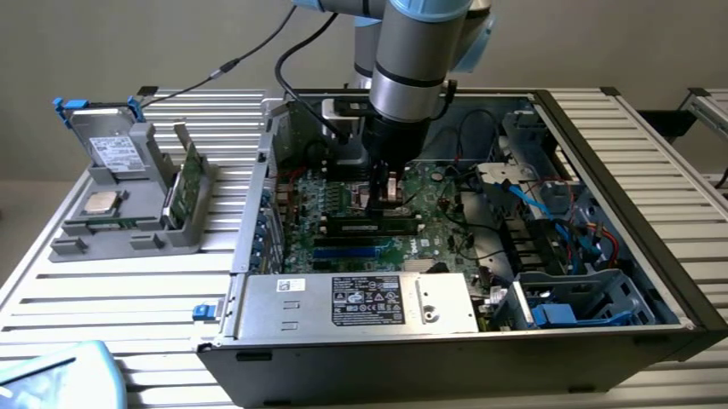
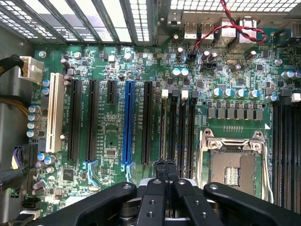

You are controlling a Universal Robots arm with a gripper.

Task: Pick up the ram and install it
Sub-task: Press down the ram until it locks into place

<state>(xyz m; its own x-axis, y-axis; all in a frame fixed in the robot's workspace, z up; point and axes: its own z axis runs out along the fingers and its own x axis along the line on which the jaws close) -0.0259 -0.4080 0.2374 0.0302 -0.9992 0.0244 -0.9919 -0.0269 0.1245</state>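
Observation:
My gripper reaches straight down into the open computer case, over the motherboard. In the wrist view its two black fingers are pressed together, and the gripper sits directly over the row of dark memory slots beside the empty processor socket. The ram, a long dark stick with a green lower edge, stands along a slot just below the fingertips in the exterior view. I cannot tell whether the fingertips touch it.
A grey holder on the exterior view's left carries a tall green card, a silver processor chip and a drive. Inside the case are the power supply, loose cables and a blue drive cage.

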